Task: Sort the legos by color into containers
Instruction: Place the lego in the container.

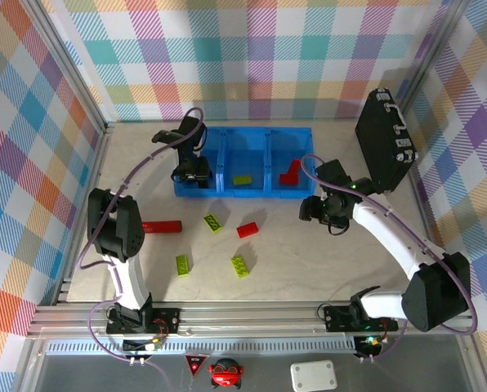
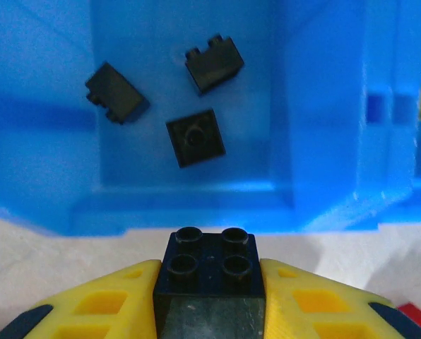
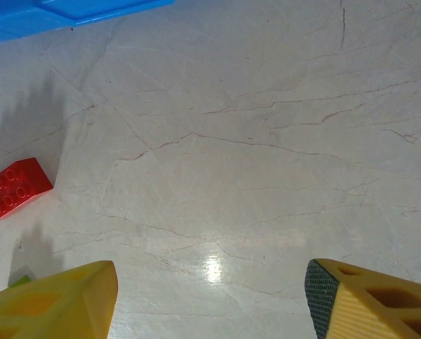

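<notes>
Black brick (image 2: 210,263) clamped in your left gripper (image 2: 209,286), with its bin dead ahead at 12 o'clock.
The brick is a square four-stud piece, so no long axis matters. The leftmost bin (image 2: 182,208), with three black legos (image 2: 195,138) on its floor, begins just beyond its near wall at 12 o'clock, so you probably need a short forward reach before release. Your right gripper (image 3: 210,300) hangs wide open over the table (image 3: 232,176), with a red brick (image 3: 14,189) at 9 o'clock.

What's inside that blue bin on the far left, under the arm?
Three black bricks lie on the left bin's floor. From above, the left gripper, shut on a fourth black brick, hides part of it.
</notes>
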